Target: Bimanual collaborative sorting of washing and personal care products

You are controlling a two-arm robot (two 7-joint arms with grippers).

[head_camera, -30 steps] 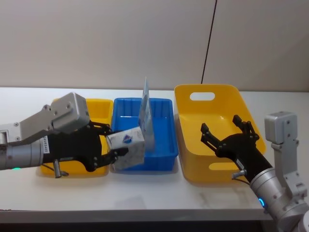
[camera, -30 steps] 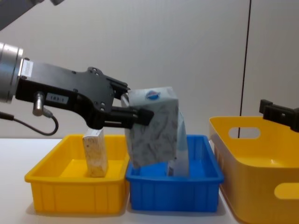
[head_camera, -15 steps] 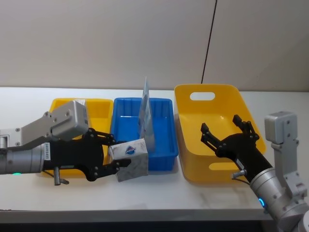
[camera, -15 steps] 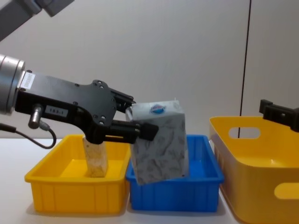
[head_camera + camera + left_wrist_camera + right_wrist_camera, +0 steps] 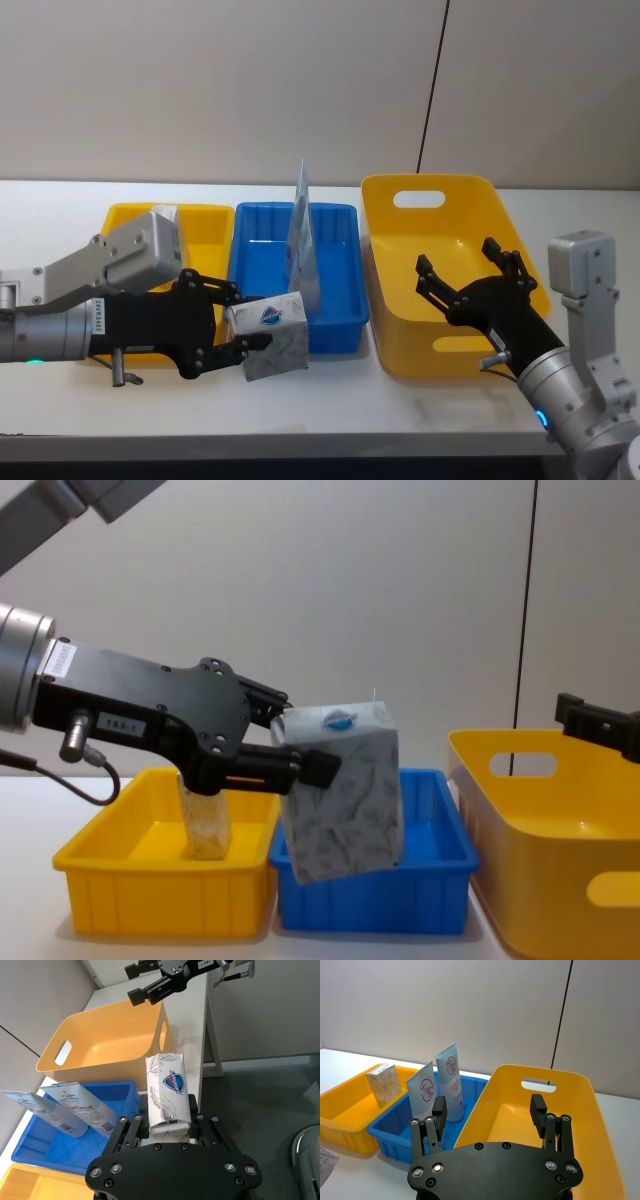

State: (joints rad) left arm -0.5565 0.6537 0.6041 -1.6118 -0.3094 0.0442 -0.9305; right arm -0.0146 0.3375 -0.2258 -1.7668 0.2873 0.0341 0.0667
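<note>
right pincer [image 5: 489, 1109]: fingers spread wide apart | big yellow bin [image 5: 585, 1110]: just under and ahead of the pincer | blue bin [image 5: 392, 1135]: next to the big bin, off to one side of the pincer, two tall pale pouches [image 5: 422, 1091] standing in it | small yellow bin [image 5: 340, 1110]: farther out on that side, speckled box [image 5: 384, 1084] standing inside

a plain test lab: bare grey wall [image 5: 220, 90], white table [image 5: 330, 405], plastic sorting bins [image 5: 335, 335] lined up.
</note>
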